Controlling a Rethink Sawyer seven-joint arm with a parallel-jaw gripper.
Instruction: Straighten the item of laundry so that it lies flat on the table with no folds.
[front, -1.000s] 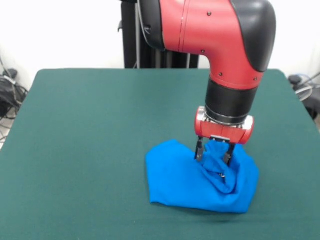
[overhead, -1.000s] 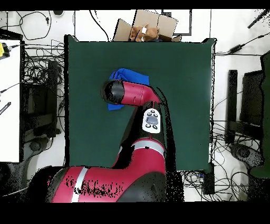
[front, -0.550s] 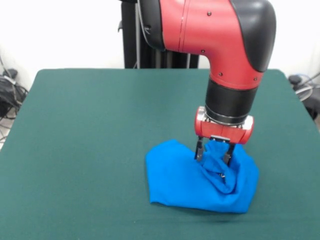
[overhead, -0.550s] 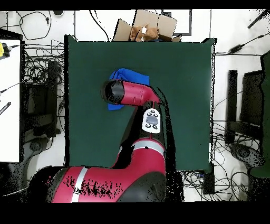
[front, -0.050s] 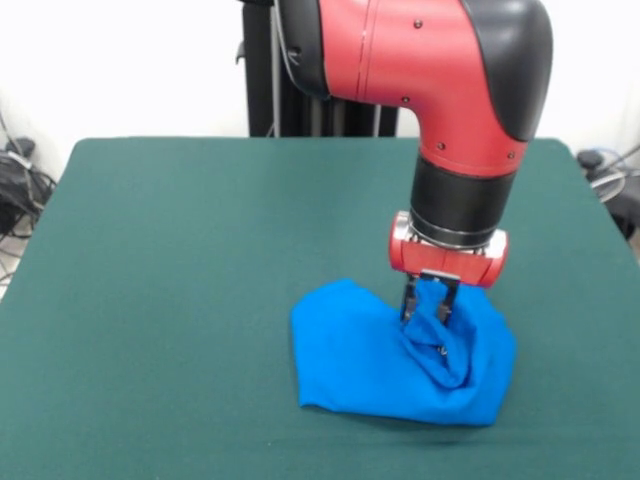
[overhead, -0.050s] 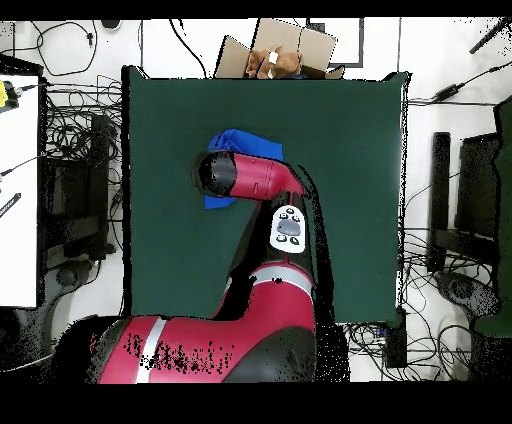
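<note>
Gripper (front, -0.050s: 431, 303) had its fingers part-open, closing around a raised ridge of the crumpled blue T-shirt (front, -0.050s: 370, 360), which sat bunched toward the 5 o'clock part of the green table (front, -0.050s: 180, 250) in the front view; grasp step, next likely a lift-and-pull to spread folds.

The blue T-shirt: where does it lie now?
In the front view, the blue T-shirt lies crumpled on the table, near edge, right of centre, under the gripper.
</note>
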